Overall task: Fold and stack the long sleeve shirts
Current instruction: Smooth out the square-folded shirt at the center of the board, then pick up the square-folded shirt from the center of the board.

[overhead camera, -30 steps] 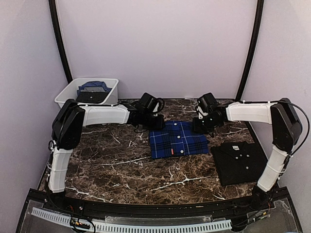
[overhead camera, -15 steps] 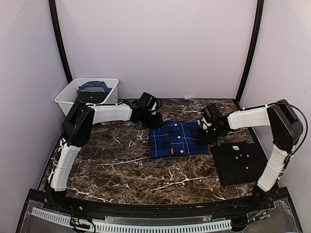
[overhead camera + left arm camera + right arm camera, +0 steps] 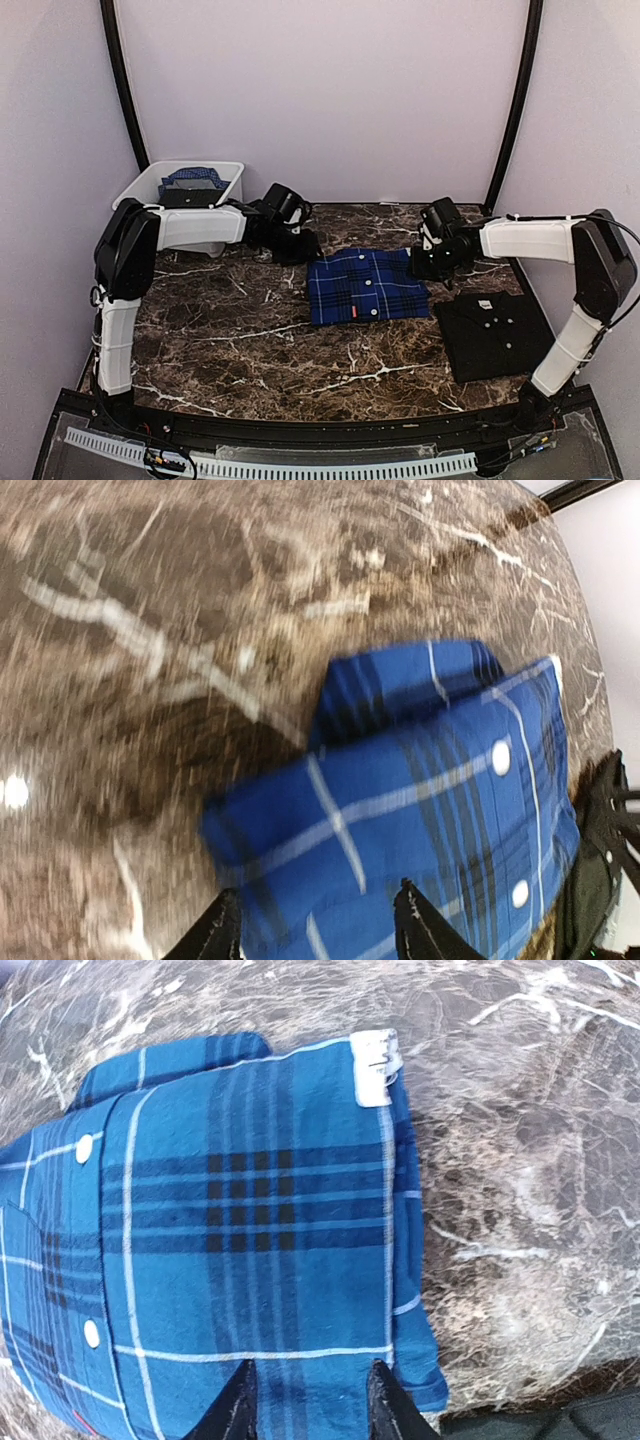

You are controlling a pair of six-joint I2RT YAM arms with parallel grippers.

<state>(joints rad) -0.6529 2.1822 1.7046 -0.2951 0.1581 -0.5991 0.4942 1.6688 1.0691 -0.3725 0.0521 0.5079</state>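
Evidently both lie folded: blue plaid shirt point(image 3: 365, 287) on the tabletop point(image 3: 230, 330); black shirt point(image 3: 495, 335) just beside it; stacking outstanding; left gripper point(image 3: 315, 925) and right gripper point(image 3: 310, 1400) show jaws apart, holding nothing.

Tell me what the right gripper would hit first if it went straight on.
Probably the blue plaid shirt: the right gripper points down onto it, with nothing in between. Depth is hard to judge.

No text is legible. The white tag point(image 3: 375, 1068) on the royal-blue plaid cloth shirt point(image 3: 230, 1240) bears marks too small to read
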